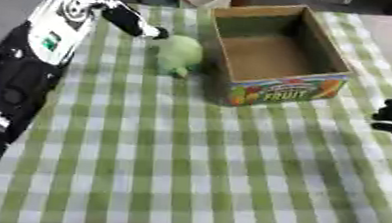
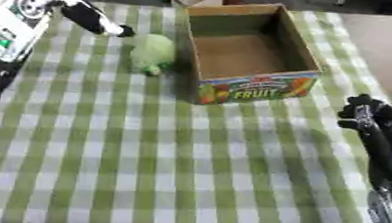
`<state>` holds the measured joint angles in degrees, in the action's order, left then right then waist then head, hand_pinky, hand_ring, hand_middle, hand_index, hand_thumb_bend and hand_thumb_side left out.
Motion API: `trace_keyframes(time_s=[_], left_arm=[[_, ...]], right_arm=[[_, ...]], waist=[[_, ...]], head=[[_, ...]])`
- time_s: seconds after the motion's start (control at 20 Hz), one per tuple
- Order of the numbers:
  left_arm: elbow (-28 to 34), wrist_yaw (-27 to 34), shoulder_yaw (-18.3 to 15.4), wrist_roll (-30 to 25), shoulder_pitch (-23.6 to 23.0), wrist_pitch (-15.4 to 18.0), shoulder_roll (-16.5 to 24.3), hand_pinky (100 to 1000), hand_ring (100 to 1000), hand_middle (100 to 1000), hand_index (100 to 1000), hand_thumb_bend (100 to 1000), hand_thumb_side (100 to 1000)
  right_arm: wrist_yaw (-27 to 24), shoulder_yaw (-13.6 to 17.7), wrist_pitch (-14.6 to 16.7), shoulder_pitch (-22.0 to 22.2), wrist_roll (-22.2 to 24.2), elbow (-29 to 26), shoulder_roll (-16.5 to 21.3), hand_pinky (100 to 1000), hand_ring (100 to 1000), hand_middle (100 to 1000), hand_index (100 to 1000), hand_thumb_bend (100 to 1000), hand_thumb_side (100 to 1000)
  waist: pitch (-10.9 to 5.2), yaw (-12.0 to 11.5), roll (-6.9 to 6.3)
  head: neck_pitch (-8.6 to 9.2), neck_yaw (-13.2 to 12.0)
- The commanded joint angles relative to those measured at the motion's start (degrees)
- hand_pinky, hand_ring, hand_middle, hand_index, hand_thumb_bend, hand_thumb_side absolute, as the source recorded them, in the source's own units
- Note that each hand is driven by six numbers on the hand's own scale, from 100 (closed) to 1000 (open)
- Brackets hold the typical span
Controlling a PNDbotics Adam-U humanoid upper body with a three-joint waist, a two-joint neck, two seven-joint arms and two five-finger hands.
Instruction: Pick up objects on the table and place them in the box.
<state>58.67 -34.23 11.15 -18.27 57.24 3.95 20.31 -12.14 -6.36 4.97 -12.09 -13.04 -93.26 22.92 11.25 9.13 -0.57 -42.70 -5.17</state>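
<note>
On the checked cloth (image 1: 186, 173), left hand (image 1: 136, 22) fingers, state unclear, point just beside green object (image 1: 179, 54)

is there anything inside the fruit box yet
No, the fruit box shows only its bare brown floor, and the green object lies on the checked cloth beside its left wall.

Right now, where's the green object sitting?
The green object lies on the checked tablecloth, just left of the open fruit box, with the left hand beside it.
</note>
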Motion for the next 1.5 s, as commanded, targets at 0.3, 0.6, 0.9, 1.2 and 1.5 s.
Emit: trace_keyframes(time_s=[0.3, 0.6, 0.9, 1.2, 1.5], left_arm=[[-8.02, -9.09, -2.68, 3.45, 2.93, 2.15, -5.39, 642, 732, 728, 842, 692, 100], [-10.40, -11.94, -4.25, 5.76, 2.47, 1.10, -7.15, 660, 758, 759, 845, 738, 100], [-12.39, -16.19, -4.46, 9.50, 1.93, -0.67, -8.33, 670, 765, 770, 847, 765, 109], [-13.88, -18.90, -4.61, 8.77, 1.44, -1.34, -8.48, 546, 579, 544, 673, 650, 136], [-12.72, -19.31, -5.91, 12.06, 1.27, -3.67, -8.24, 412, 374, 338, 458, 294, 111]], right_arm=[[0.11, -0.29, -0.02, -1.11, 0.65, -0.78, 0.57, 615, 628, 553, 662, 100, 608], [0.05, -0.35, 0.01, -1.19, 0.68, -0.74, 0.48, 615, 628, 553, 661, 100, 612], [0.04, -0.35, 0.04, -1.15, 0.66, -0.65, 0.39, 615, 628, 553, 661, 100, 613], [0.04, -0.24, 0.08, -1.07, 0.58, -0.60, 0.34, 615, 628, 552, 661, 100, 613], [0.05, -0.11, 0.14, -1.00, 0.49, -0.56, 0.31, 615, 628, 552, 661, 100, 612]], waist=[[-0.46, 0.88, -0.09], [-0.19, 1.31, -0.27], [-0.10, 1.43, -0.33], [-0.06, 1.34, -0.30], [-0.08, 1.18, -0.22]], head=[[1.18, -0.79], [1.52, -0.97], [1.62, -0.97], [1.67, -0.83], [1.70, -0.71]])
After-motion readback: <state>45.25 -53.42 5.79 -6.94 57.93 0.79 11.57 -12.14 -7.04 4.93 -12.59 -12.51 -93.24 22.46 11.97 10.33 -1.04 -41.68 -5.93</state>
